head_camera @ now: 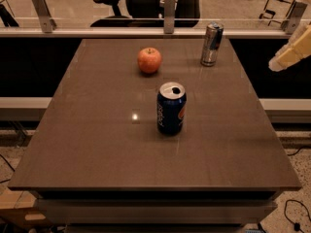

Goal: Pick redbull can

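The redbull can is tall, slim and silver with blue patches. It stands upright near the far right edge of the brown table. My gripper shows as a pale shape at the right edge of the view, off the table's side and to the right of the can, well apart from it.
A wider dark blue Pepsi can stands upright at the table's middle. A red apple lies at the far middle, left of the redbull can. A glass railing with metal posts runs behind the table, with an office chair beyond.
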{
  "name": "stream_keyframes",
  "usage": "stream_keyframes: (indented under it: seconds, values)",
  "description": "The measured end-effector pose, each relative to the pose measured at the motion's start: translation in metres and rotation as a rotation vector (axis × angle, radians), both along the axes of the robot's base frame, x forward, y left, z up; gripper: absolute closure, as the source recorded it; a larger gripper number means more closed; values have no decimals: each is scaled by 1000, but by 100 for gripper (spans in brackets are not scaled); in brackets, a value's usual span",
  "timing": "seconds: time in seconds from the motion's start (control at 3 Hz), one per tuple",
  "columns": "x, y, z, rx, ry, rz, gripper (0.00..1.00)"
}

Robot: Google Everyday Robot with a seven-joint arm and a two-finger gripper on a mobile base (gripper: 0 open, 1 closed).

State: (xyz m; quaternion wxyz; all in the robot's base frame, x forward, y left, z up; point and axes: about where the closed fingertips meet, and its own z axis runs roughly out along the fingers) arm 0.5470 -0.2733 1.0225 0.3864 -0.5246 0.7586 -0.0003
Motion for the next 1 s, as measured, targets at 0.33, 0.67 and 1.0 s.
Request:
stream_keyframes:
  seconds: [0.33,0.67,1.0]
  values:
    - [18,-13,-4,52,-10,-7,0]
    - [38,-23,-6,97,-26,-7,0]
    - [56,-29,-10,145,-48,-2,0]
